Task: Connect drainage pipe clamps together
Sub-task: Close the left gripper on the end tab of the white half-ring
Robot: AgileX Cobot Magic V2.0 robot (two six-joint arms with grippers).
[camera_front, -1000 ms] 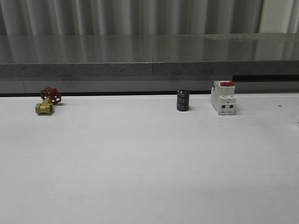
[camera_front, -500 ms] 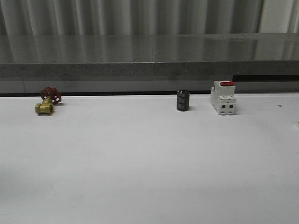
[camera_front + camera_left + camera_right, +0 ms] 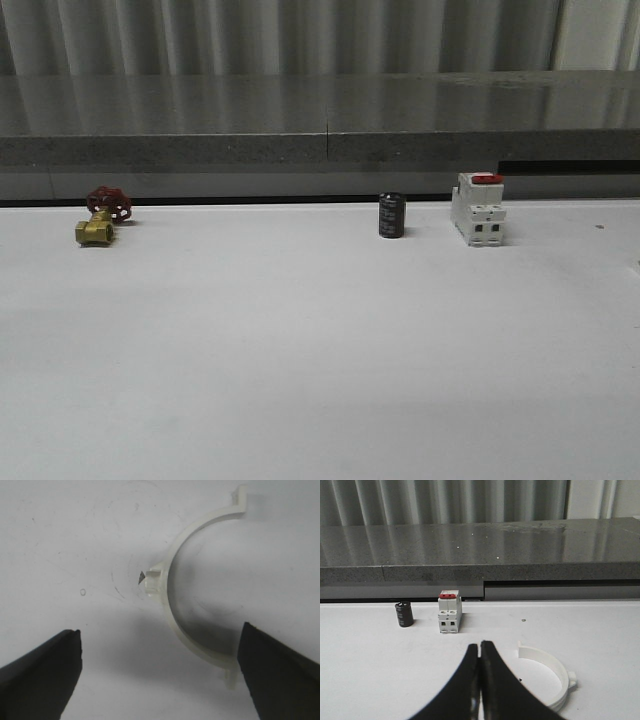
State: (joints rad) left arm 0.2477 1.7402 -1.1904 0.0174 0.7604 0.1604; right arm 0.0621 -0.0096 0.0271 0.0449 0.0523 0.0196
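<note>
Hovering wide open, left gripper (image 3: 160, 672) should centre its jaws on the clamp half (image 3: 192, 600); right gripper (image 3: 480, 680) sits closed.

A brass-yellow valve (image 3: 95, 232) with a dark red handwheel sits far left on the white table (image 3: 320, 350). The cylinder (image 3: 391, 216) is black; the white switch (image 3: 477, 210) has a red top. Both clamp halves (image 3: 192, 590) (image 3: 550, 675) are white, the gripper fingers (image 3: 45, 670) black.
</note>
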